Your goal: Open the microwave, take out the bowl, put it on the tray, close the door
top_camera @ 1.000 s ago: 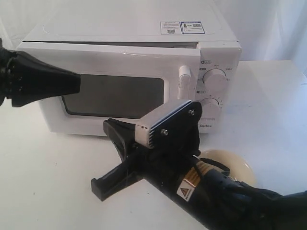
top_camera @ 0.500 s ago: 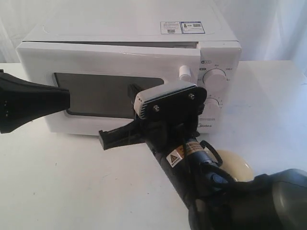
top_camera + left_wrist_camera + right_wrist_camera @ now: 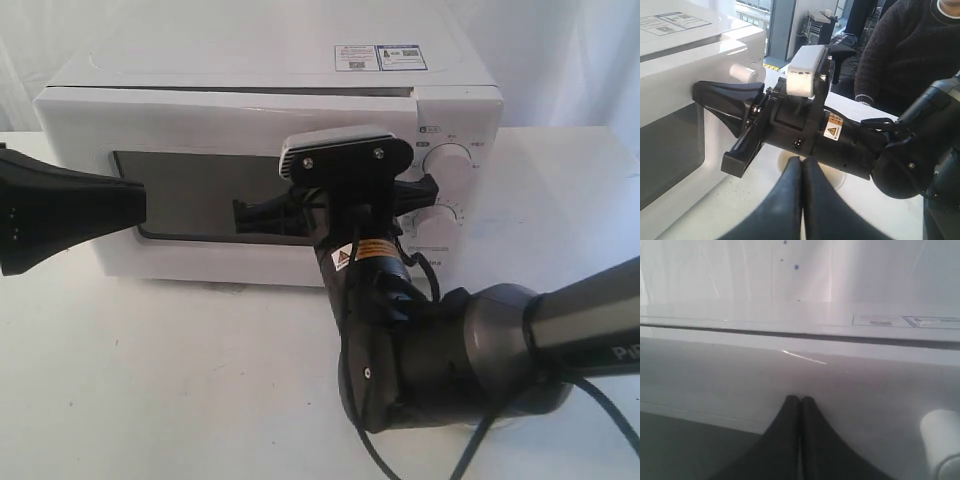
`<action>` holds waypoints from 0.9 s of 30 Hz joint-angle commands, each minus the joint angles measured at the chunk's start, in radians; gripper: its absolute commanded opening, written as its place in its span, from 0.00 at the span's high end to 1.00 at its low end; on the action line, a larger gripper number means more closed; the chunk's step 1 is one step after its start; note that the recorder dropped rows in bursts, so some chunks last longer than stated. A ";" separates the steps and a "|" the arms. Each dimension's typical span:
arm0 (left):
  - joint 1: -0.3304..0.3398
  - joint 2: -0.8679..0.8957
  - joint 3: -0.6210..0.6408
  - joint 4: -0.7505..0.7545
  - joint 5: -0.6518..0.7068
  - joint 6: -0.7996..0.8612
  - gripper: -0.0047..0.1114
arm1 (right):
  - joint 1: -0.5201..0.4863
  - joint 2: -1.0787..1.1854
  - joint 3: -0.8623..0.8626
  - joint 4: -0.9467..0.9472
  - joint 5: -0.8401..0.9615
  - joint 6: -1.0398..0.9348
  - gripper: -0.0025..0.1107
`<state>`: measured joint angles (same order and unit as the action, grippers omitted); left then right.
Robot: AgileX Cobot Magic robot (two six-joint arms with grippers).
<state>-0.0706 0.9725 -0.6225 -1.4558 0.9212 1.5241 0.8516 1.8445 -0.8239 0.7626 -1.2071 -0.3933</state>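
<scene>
The white microwave (image 3: 270,60) stands at the back of the table, and its door (image 3: 230,130) lies nearly flush with the body. My right gripper (image 3: 800,399) is shut, its tips against the door above the dark window (image 3: 190,195), beside the handle (image 3: 940,437). From the left wrist view the right gripper (image 3: 699,90) meets the door below the handle's stub (image 3: 745,72). My left gripper (image 3: 143,200) is shut and empty, in front of the window's left part. A sliver of the cream bowl (image 3: 840,177) shows under the right arm. I cannot make out the tray.
The right arm (image 3: 450,350) fills the table's front right and covers the area before the control panel with its two knobs (image 3: 450,160). A person in a dark sweater (image 3: 910,45) sits behind the table in the left wrist view.
My right gripper rose from the table and swung up against the door. The gap along the door's top has narrowed. The left gripper dropped slightly, then stayed still.
</scene>
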 commanded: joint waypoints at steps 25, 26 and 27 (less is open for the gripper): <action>-0.001 -0.007 0.005 -0.024 0.010 0.001 0.96 | 0.076 -0.129 0.085 0.005 -0.014 -0.032 0.98; -0.001 -0.007 0.005 -0.024 0.010 0.001 0.96 | 0.086 -0.144 0.100 0.005 -0.014 -0.032 0.98; -0.001 -0.007 0.005 -0.024 0.010 0.001 0.96 | 0.092 -0.158 0.110 0.007 -0.014 -0.032 0.98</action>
<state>-0.0706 0.9725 -0.6225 -1.4601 0.9191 1.5241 0.9244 1.7291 -0.7479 0.7591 -1.2128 -0.4139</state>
